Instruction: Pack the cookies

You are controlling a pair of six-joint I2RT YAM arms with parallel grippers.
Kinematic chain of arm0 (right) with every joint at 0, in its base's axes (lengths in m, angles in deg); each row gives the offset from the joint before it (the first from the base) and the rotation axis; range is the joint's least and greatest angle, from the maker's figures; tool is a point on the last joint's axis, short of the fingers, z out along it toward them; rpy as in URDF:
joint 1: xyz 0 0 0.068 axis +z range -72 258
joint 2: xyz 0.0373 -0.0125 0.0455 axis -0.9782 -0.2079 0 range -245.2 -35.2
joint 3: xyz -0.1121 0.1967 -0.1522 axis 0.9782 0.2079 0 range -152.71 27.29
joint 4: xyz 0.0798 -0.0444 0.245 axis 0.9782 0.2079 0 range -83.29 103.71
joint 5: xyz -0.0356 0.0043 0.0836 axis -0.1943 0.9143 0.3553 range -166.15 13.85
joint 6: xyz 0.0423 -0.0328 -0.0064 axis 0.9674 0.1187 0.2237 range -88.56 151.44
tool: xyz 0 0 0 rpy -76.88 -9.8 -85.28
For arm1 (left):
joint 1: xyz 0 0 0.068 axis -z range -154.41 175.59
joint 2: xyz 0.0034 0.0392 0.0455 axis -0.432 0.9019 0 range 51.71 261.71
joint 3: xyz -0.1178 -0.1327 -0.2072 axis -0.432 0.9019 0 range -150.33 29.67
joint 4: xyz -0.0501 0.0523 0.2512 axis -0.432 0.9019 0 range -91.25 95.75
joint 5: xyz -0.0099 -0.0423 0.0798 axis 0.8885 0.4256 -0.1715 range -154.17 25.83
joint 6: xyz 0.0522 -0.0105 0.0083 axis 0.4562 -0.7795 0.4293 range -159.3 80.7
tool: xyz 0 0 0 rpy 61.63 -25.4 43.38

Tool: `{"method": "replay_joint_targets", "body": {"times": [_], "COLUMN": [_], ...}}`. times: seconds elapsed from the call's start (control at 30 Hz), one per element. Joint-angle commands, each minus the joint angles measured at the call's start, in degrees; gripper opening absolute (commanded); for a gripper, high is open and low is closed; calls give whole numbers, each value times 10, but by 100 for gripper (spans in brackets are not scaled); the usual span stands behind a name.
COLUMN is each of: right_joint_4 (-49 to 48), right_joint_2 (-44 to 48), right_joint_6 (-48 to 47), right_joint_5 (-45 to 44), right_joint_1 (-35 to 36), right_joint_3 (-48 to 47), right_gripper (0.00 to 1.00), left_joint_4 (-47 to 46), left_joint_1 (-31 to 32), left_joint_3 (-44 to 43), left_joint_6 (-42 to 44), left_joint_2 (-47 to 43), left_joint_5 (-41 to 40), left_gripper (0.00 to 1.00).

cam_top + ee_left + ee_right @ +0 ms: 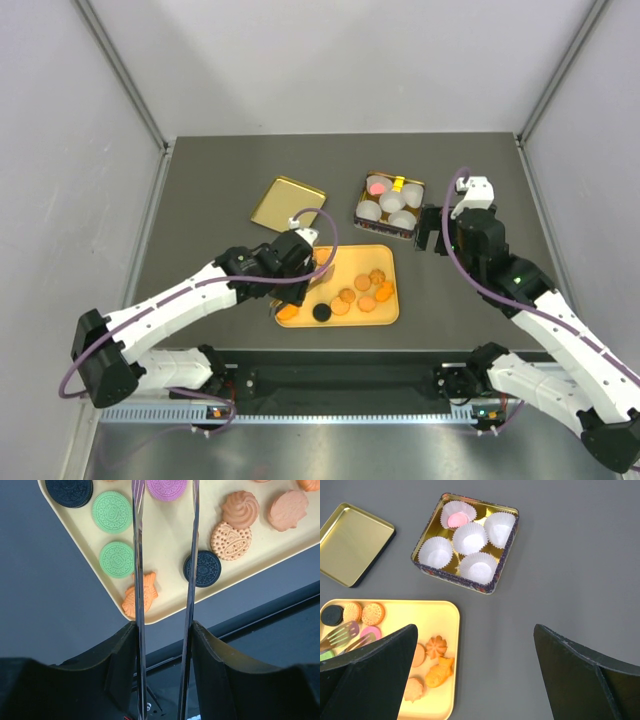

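Several cookies (pixel 365 292), mostly orange-brown, lie on a yellow tray (pixel 386 256). My left gripper (pixel 300 255) is shut on metal tongs (pixel 137 580), whose two blades reach over the tray's left part. In the left wrist view the blade tips flank a pink cookie (pixel 167 489), with green cookies (pixel 112 512), a black one (pixel 201 568) and a fish-shaped one (pixel 141 594) nearby. The square tin (pixel 360 215) holds several white paper cups; one cup holds a pink cookie (pixel 456 519). My right gripper (pixel 432 230) is open and empty, above the table right of the tin.
The tin's gold lid (pixel 287 205) lies upside down left of the tin, behind the tray. Grey walls close in the table at the left, right and back. A black rail runs along the near edge.
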Motion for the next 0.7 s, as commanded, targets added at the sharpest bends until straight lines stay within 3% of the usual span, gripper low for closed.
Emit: {"method": "replay_joint_targets", "body": {"times": [0.0, 0.67], "right_joint_4": [-23, -24], "right_joint_2": [5, 18], "right_joint_6": [-4, -4], "right_joint_5": [-5, -3], "right_joint_1": [-7, -6], "right_joint_3": [0, 5], "right_gripper": [100, 100], "left_joint_4": [0, 22], "left_joint_1": [3, 43], "left_joint_3": [-7, -41], "left_joint_6": [9, 6], "left_joint_2": [7, 62], "left_joint_5": [1, -39], "left_gripper": [50, 49]}}
